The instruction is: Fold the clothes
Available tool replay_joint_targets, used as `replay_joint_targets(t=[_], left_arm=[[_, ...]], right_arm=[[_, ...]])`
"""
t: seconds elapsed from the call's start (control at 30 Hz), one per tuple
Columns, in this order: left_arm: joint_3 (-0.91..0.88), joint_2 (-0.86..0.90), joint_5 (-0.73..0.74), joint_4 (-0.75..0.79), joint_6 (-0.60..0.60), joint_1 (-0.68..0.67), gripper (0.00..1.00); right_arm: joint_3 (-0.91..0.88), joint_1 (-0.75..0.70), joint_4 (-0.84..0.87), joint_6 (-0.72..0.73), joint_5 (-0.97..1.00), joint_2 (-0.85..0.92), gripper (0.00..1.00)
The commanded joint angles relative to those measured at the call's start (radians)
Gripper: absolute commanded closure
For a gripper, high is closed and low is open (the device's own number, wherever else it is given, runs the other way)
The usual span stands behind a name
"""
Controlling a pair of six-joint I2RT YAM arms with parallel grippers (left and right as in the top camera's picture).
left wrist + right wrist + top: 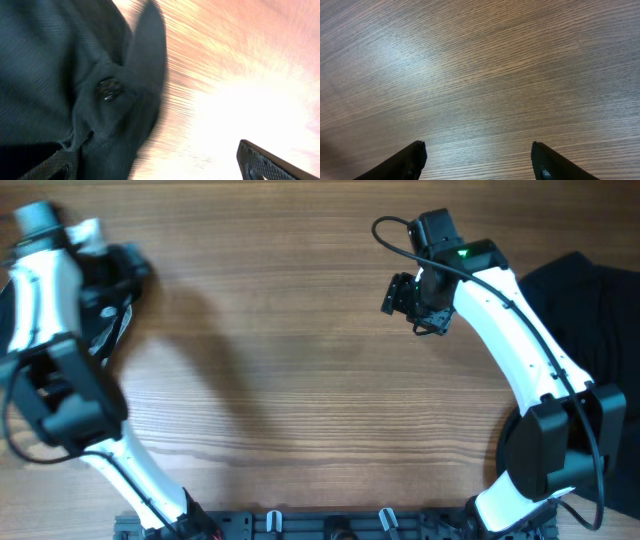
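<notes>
A dark garment [60,75] with a small metal snap [109,89] fills the left half of the left wrist view, lying on the wooden table. My left gripper [155,160] is open over the garment's edge; cloth lies against its left finger [50,167], while the right finger [262,162] is over bare wood. From overhead, this gripper [115,275] sits at the far left. A second dark cloth [585,300] lies at the right edge. My right gripper [403,295] hovers open over bare wood, its jaws [479,150] holding nothing.
The wooden table [300,380] spans the middle between the two arms. A dark rail with clips [330,525] runs along the front edge. The right arm's white links [520,340] pass beside the cloth on the right.
</notes>
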Motion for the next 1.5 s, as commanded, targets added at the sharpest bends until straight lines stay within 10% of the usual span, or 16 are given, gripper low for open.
replay_joint_targets(t=[0.0,0.27,0.53,0.83,1.0,1.27,1.47], left_arm=[[-0.022,-0.006,-0.238,-0.007,-0.019,-0.117,0.0],[-0.022,-0.119,-0.243,0.006,-0.018,-0.137,0.0],[-0.027,-0.146,-0.244,-0.073,-0.067,0.113,0.0],[-0.029,-0.154,0.109,-0.077,-0.079,0.376,0.0],[-0.029,-0.281,0.228,-0.045,-0.016,0.275,0.0],[-0.031,-0.179,0.008,0.0,-0.04,0.01,0.0],[-0.031,-0.052,-0.032,-0.021,-0.04,0.12,0.0]], right_arm=[[0.003,-0.024,-0.012,-0.033,-0.03,-0.011,0.27],[0.003,-0.032,-0.017,-0.052,-0.03,-0.011,0.27],[0.003,-0.032,-0.045,-0.052,-0.03,-0.011,0.27],[0.003,-0.032,-0.045,-0.045,-0.031,-0.011,0.27],[0.003,-0.032,-0.041,-0.045,-0.031,-0.011,0.27],[0.003,-0.032,-0.05,-0.044,-0.031,-0.011,0.27],[0.003,-0.032,-0.076,-0.05,-0.031,-0.011,0.27]])
